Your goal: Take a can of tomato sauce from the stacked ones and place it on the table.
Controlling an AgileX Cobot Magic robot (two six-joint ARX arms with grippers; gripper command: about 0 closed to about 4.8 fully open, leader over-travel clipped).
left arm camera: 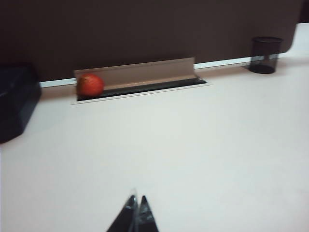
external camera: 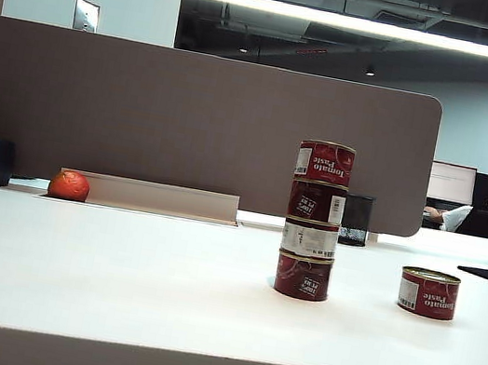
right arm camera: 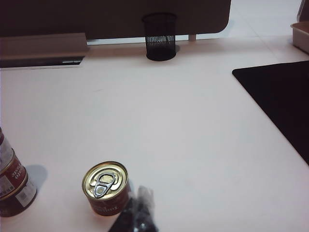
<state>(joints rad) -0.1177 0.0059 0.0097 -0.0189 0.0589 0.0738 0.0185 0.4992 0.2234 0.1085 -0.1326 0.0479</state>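
So there's one can [external camera: 428, 293] sitting upright by itself on the table [external camera: 113, 282], off to the right of the stack [external camera: 314, 220] and clearly apart from it, label reading "Tomato Paste" upside down with a white barcode patch on its left side. The stack is four tins high, standing straight, top one also a "Tomato Paste" tin, the third one down mostly white. From the right wrist view you look down on the lone can [right arm camera: 105, 187], gold lid with the pull tab facing up, and the right gripper [right arm camera: 140, 212] is just beside it, fingers pressed together, holding nothing, not touching the can as far as I can see. The edge of the stack [right arm camera: 12, 183] peeks in at the side of that view. The left gripper [left arm camera: 135, 215] is shut too, empty, hanging over a bare bit of table [left arm camera: 217, 145] well away from the tins. Further back there's a tomato-looking red ball [external camera: 68, 186] by the cable tray [external camera: 161, 196] against the partition [external camera: 189, 121], a black mesh cup [external camera: 355, 220] behind the stack, and a dark mat [right arm camera: 280, 104] on the right side
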